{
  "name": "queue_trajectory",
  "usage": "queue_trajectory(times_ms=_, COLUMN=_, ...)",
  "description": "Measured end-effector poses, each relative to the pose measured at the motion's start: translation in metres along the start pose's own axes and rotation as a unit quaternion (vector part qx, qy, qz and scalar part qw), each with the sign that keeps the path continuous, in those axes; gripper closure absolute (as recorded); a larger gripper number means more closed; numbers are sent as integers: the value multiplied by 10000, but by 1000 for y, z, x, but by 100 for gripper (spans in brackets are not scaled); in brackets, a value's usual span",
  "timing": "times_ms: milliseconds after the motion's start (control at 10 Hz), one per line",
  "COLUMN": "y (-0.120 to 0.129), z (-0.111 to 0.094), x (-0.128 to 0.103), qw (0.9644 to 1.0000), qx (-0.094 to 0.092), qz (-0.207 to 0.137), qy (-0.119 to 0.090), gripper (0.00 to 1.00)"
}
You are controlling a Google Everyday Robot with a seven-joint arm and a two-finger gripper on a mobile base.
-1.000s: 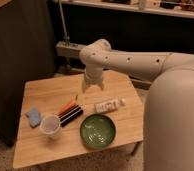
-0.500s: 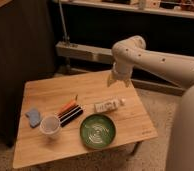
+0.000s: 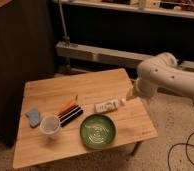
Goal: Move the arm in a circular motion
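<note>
Beside the right edge of the wooden table (image 3: 50,147), you have the arm (image 3: 167,80) reaching in from the right, its elbow joint raised above the tabletop level. Its gripper (image 3: 131,95) hangs at the tapered tip, just past the table's right edge and near the white tube (image 3: 108,105); you cannot tell how that tip is set. Keep the sweep level and high so that the tip passes over the table without dipping. On the table, the green plate (image 3: 97,131) sits front-centre, the clear cup (image 3: 50,125) to its left, and the markers (image 3: 70,111) between cup and tube.
</note>
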Motion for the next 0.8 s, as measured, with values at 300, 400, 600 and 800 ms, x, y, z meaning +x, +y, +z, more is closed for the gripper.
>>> queue_trajectory(times_ms=300, y=0, z=8, x=55, qw=9992, qx=3, qz=-216, qy=343, gripper=35)
queue_trajectory(times_ms=400, y=9, z=13, x=68, qw=9982, qx=-15, qz=-360, qy=473, gripper=35)
queue_trajectory(times_ms=600, y=48, z=25, x=89, qw=9946, qx=-96, qz=-728, qy=727, gripper=35)
queue_trajectory(times_ms=800, y=108, z=39, x=97, qw=9893, qx=-212, qz=-1087, qy=944, gripper=35)
